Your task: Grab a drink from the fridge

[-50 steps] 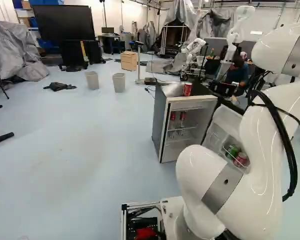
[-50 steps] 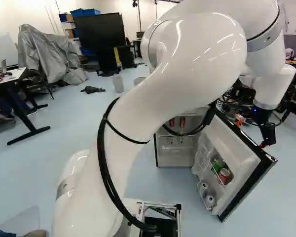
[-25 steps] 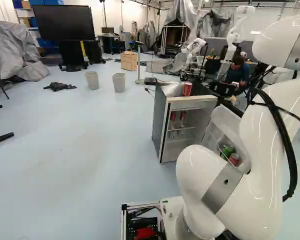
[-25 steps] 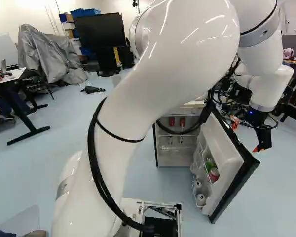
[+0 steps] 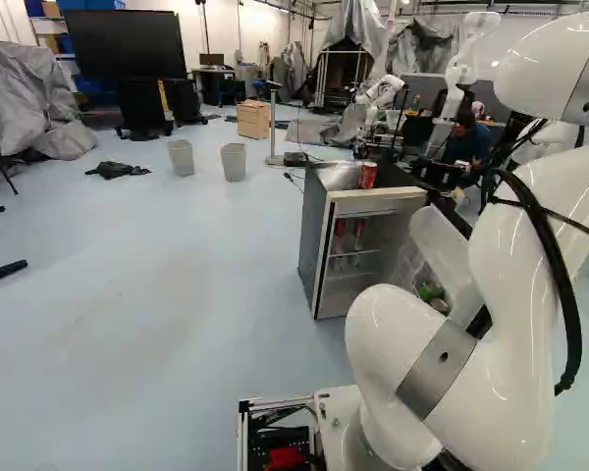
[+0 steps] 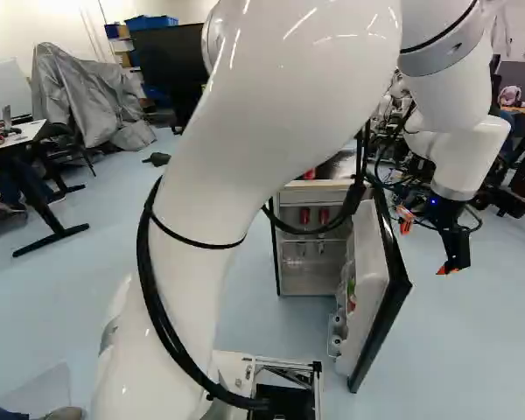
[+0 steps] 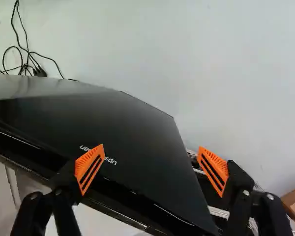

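Claw (image 7: 151, 147): my two fingers stand apart, gripping nothing.
Door (image 6: 366, 284): it stands open, claw at its outer side; opening seems done.
Fridge (image 5: 312, 245): red drinks (image 6: 304, 216) are inside, ungripped.
Drink: a can already stands on the fridge; only closing the door is left, I judge.

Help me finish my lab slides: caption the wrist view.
Open gripper, the fridge door ahead, black side showing, cables beyond.
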